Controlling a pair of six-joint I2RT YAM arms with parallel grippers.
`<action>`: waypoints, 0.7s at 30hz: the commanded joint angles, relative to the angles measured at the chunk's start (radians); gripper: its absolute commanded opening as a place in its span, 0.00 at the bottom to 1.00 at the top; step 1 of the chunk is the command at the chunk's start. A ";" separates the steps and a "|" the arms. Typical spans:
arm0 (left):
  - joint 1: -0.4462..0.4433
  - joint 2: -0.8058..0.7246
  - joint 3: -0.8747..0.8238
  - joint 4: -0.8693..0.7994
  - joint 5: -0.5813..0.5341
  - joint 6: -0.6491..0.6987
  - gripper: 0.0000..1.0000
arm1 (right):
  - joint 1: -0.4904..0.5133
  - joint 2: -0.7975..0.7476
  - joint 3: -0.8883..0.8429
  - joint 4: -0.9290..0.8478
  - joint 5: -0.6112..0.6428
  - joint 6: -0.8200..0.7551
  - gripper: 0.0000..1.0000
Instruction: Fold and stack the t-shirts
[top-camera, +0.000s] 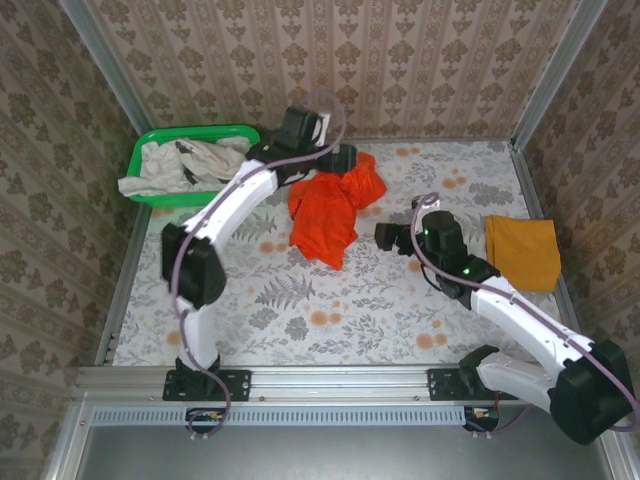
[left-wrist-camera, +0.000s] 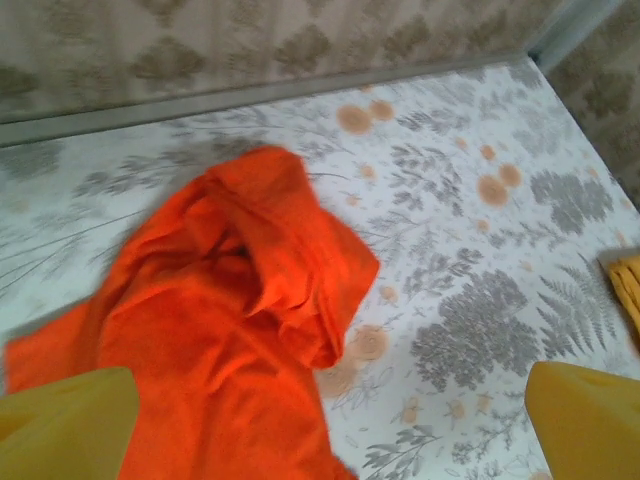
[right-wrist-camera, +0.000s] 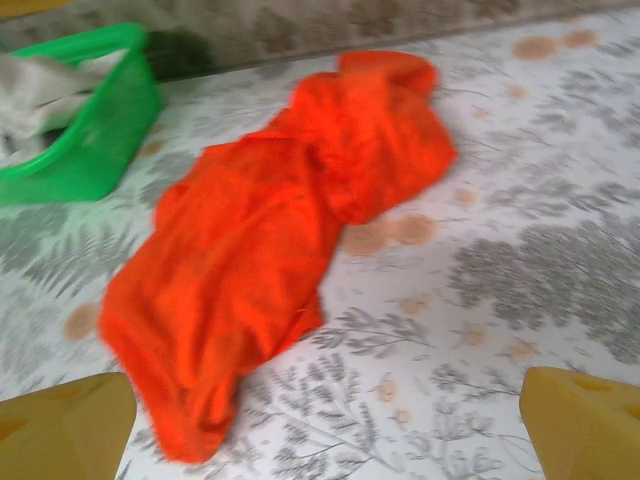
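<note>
Floral tabletop (top-camera: 300, 320), papered walls. Crumpled orange-red t-shirt (top-camera: 328, 215) at 12 o'clock; folded mustard t-shirt (top-camera: 522, 252) at 3. The left gripper (left-wrist-camera: 320, 440) and right gripper (right-wrist-camera: 320, 430) have fingers spread, empty. Risk: pinching 2 bunched layers would drag the heap, not flatten it.

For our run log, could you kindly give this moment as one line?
orange-red shirt: crumpled mid-table | yellow shirt: folded, right side | off-white shirts: in green basket | left gripper: open near orange-red shirt | right gripper: open
</note>
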 joint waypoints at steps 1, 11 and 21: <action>-0.031 -0.235 -0.271 0.215 -0.221 -0.119 1.00 | -0.082 0.088 0.063 -0.041 -0.046 0.099 1.00; -0.267 -0.479 -0.899 0.428 -0.463 -0.557 1.00 | -0.119 0.571 0.400 -0.052 -0.133 -0.028 0.97; -0.341 -0.281 -0.932 0.558 -0.348 -0.764 0.94 | -0.107 1.015 0.819 -0.204 -0.109 -0.013 0.80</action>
